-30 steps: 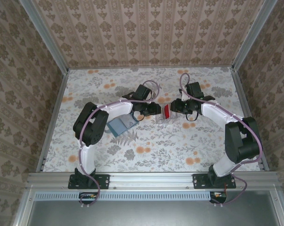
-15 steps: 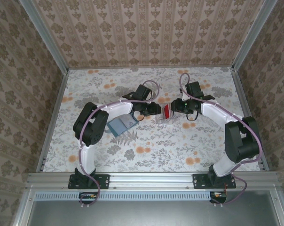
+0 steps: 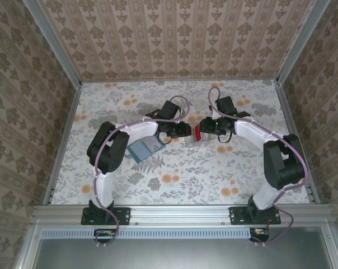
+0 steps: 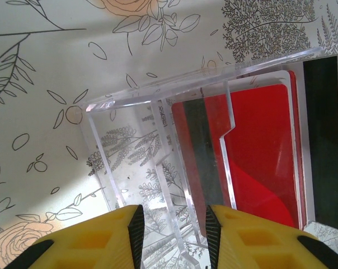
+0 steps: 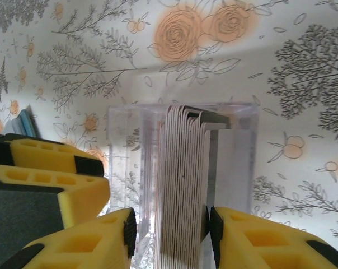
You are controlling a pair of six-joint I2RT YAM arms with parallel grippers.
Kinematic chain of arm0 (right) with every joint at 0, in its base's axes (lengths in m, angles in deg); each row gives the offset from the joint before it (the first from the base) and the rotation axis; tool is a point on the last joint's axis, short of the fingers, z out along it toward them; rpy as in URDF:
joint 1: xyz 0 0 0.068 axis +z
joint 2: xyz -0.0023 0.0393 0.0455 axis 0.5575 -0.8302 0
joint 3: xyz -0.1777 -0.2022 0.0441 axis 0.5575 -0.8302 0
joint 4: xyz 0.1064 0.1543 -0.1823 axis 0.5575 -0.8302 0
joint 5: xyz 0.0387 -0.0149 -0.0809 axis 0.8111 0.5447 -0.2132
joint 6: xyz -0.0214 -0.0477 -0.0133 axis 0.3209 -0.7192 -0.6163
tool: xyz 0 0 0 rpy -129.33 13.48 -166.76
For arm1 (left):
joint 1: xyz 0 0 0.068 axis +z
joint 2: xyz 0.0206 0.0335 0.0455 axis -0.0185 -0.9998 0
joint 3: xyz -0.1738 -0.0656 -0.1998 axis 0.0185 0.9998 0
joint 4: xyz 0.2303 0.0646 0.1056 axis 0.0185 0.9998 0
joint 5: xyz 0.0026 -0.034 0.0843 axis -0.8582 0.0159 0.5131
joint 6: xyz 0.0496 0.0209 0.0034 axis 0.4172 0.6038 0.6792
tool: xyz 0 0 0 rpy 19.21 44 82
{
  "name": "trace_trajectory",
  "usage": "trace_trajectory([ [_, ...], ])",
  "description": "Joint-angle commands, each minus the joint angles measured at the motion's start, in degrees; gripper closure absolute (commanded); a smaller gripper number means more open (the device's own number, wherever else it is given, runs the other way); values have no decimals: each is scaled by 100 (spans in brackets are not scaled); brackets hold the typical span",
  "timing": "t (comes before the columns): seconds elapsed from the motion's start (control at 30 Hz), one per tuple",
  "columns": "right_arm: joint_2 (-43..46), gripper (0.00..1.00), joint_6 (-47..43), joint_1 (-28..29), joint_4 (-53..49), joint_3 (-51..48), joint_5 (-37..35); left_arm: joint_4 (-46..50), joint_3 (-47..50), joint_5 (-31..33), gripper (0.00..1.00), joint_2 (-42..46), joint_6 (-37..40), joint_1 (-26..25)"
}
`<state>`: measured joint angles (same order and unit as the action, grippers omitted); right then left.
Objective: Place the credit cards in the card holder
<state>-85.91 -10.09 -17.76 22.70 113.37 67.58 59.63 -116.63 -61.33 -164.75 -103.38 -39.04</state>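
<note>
Right gripper (image 5: 170, 230), jaws apart, straddles the upright cards (image 5: 180, 185) in the clear tray (image 4: 124, 103). Left gripper (image 4: 172, 224) seemingly straddles a tray wall. Card holder (image 3: 144, 148) lies on the table (image 3: 242, 179), well apart from the tray. Risk: closing here pinches several cards, not one.

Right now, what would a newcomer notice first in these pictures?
The bright red card standing in a clear tray at mid-table. Edge-on, the tray's pale card stack sits between the right arm's yellow jaws. A teal card holder lies nearby, partly hidden by the left arm.
</note>
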Motion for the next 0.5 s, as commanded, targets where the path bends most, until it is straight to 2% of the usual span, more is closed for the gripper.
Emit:
trace_trajectory([
  [0.0, 108, 57, -42, 108, -198, 213, -86, -5, -137, -97, 63, -122, -72, -33],
  [0.47, -417, 54, -138, 171, -389, 453, -260, -51, -111, -123, 63, -141, -82, -59],
])
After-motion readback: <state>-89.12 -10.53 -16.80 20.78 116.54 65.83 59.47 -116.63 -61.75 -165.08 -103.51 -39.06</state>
